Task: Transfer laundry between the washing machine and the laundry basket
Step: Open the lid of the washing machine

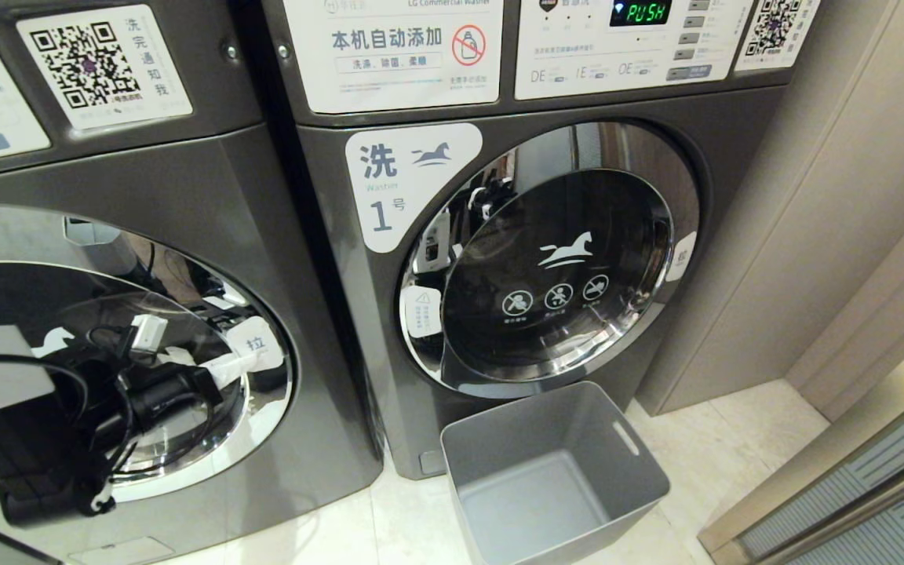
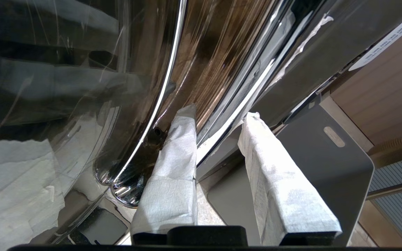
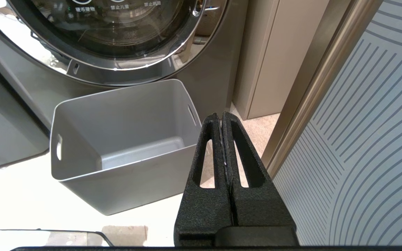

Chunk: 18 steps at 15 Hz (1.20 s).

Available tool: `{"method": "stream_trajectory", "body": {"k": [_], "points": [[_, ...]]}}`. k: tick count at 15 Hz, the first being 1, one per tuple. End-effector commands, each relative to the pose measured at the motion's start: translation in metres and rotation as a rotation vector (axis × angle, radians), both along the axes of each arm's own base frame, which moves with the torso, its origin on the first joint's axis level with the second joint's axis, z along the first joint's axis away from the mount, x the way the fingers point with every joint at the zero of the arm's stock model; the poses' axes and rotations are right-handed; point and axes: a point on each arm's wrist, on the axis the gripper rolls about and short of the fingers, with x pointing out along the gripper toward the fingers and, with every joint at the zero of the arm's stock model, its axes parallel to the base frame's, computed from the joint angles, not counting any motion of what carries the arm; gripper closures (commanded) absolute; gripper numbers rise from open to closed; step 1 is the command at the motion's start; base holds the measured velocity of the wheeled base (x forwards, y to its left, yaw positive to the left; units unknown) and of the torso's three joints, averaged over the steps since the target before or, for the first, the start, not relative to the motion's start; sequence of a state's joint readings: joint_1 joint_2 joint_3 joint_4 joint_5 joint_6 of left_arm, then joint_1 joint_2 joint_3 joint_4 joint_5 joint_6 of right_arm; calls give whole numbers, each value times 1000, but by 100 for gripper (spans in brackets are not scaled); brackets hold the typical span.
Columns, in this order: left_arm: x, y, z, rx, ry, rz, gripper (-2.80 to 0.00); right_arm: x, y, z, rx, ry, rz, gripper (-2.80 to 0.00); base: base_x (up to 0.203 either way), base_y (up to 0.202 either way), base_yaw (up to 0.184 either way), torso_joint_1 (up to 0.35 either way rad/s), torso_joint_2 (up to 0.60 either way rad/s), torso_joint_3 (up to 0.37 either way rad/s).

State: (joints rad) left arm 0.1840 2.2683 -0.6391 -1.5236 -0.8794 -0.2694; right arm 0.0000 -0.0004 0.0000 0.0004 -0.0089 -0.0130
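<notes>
Washing machine number 1 [image 1: 342, 329] stands with its round door [image 1: 554, 275] closed. The grey laundry basket [image 1: 526, 404] sits empty on the floor right below that door, also in the right wrist view [image 3: 124, 188]. No laundry is in view. My left gripper [image 1: 236, 362] is at the right edge of the neighbouring left machine's door [image 1: 267, 314], by its white pull label [image 1: 254, 344]. Its white-wrapped fingers stand open [image 2: 219, 111], one tip on the chrome rim [image 2: 159, 104], the other over the grey panel. My right gripper [image 3: 221, 115] hangs shut and empty, right of the basket.
A beige wall panel [image 1: 813, 235] and a bronze-framed patterned door [image 3: 361, 139] close off the right side. Pale tile floor [image 1: 734, 424] runs round the basket. The machine's display [image 1: 640, 12] reads PUSH. The basket [image 2: 326, 164] shows beyond my left fingers.
</notes>
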Motion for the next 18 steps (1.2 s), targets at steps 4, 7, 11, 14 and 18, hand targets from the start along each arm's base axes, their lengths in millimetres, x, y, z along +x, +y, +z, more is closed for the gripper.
{"method": "stream_trajectory", "body": {"k": [4, 7, 11, 14, 18], "points": [[-9, -3, 0, -10, 19, -47, 0, 0, 0, 0, -1, 0, 1, 0, 0, 0, 0, 0, 0, 0], [-14, -4, -2, -18, 33, -92, 0, 0, 0, 0, -1, 1, 0, 0, 0, 0, 0, 0, 0, 0], [-14, -5, -2, -20, 32, -106, 0, 0, 0, 0, -1, 0, 0, 0, 0, 0, 0, 0, 0, 0], [-17, -3, -2, -23, 39, -113, 0, 0, 0, 0, -1, 1, 0, 0, 0, 0, 0, 0, 0, 0], [-24, 2, -3, -28, 53, -122, 0, 0, 0, 0, -1, 0, 0, 0, 0, 0, 0, 0, 0, 0]]}}
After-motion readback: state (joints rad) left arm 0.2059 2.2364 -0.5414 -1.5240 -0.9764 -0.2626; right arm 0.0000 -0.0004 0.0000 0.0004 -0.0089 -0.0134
